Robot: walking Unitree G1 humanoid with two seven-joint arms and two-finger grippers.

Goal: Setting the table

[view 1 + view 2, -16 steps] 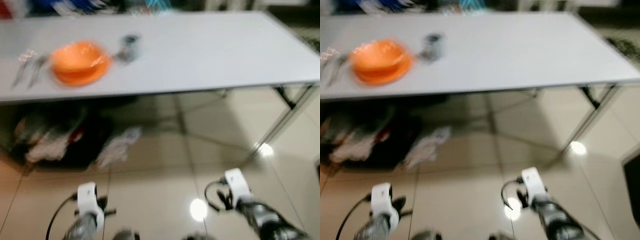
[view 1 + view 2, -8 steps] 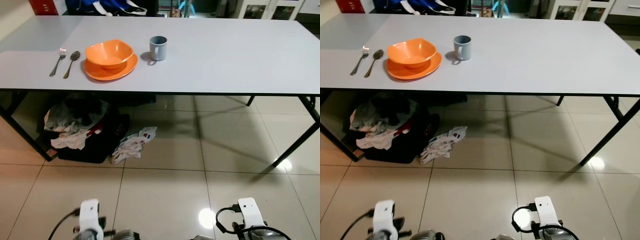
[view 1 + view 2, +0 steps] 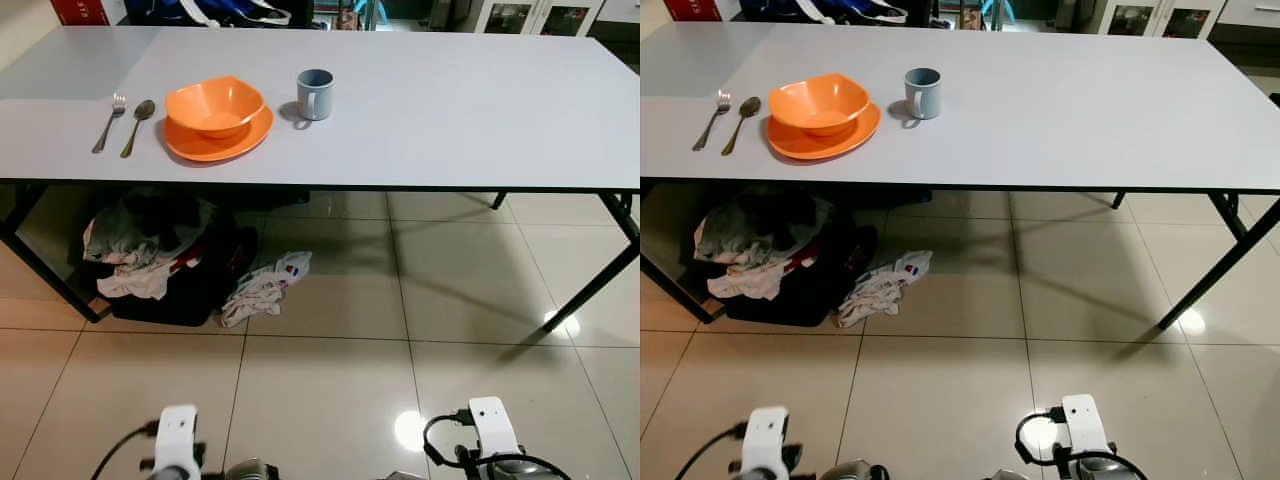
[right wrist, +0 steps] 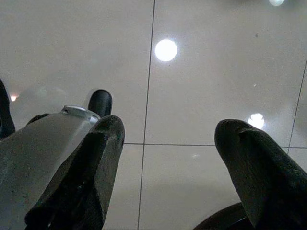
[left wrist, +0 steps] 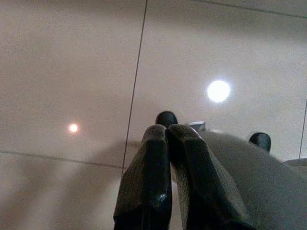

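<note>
Looking across the grey bench (image 3: 450, 110) from left to right, you have a fork (image 3: 106, 122) and a spoon (image 3: 134, 126) lying side by side near the left end, just apart from each other. Beside the spoon sits an orange plate (image 3: 200, 148) with an orange bowl (image 3: 214, 105) resting on it. Just right of the plate stands a blue-grey mug (image 3: 314, 94), upright, handle facing you. Past the mug, the bench top runs on bare to its far right end.

Under the left part of the bench you can see a heap of clothes (image 3: 140, 250) on a dark bag, and a crumpled white cloth (image 3: 262, 289) on the tiled floor (image 3: 330, 390) next to it.

Both your arms hang low over the floor, well apart from the bench. Your left gripper (image 5: 166, 130) has its fingers (image 5: 148, 167) pressed together with nothing between them. Your right gripper (image 4: 169, 136) has its fingers (image 4: 91, 163) spread wide and holds nothing; floor tiles and light reflections show through the gap.
</note>
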